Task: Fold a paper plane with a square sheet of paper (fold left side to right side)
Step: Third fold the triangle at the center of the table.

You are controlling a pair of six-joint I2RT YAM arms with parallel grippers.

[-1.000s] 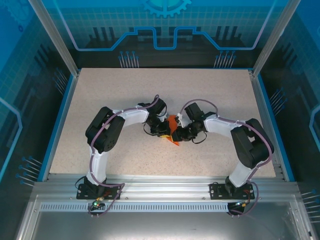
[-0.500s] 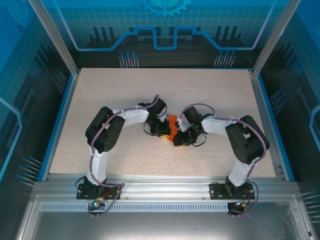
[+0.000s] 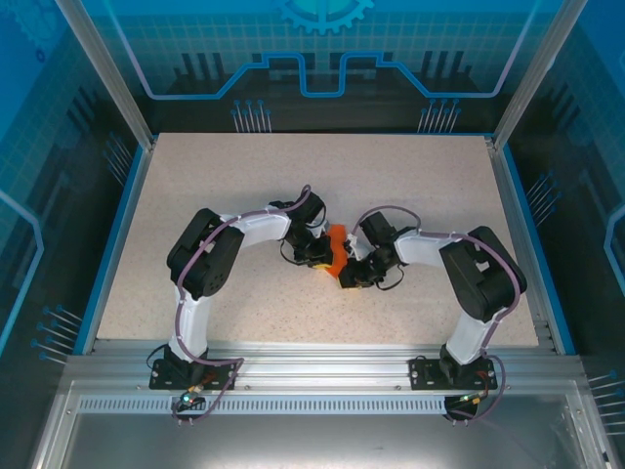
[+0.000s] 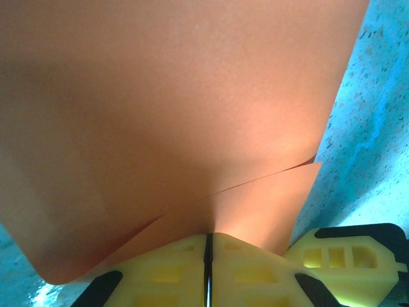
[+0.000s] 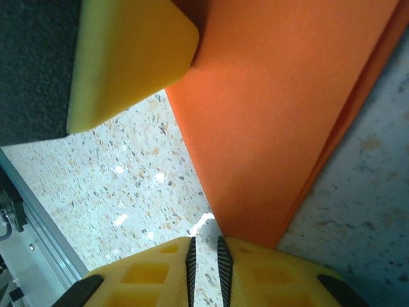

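The square sheet of paper point(image 3: 338, 240), bright orange-red and partly folded, lies low on the table between the two grippers at the table's middle. My left gripper point(image 3: 325, 256) is shut on its lower edge; in the left wrist view the yellow jaws point(image 4: 208, 236) meet on the paper point(image 4: 179, 96), whose layers overlap just above them. My right gripper point(image 3: 349, 277) sits at the sheet's near corner. In the right wrist view its jaws point(image 5: 204, 242) stand a narrow gap apart with only table between them, and the paper point(image 5: 275, 115) ends against the right fingertip point(image 5: 255, 251).
Speckled beige tabletop point(image 3: 244, 186) lies all around, bordered by a blue rim point(image 3: 117, 230) and a metal rail point(image 3: 312, 354) at the near edge. A yellow finger of the left gripper point(image 5: 128, 57) shows close in the right wrist view, and a right gripper finger point(image 4: 348, 256) shows in the left wrist view.
My right gripper has slid a little down and nearer along the paper's edge, and its jaws have narrowed. The left gripper keeps its hold and has not moved.
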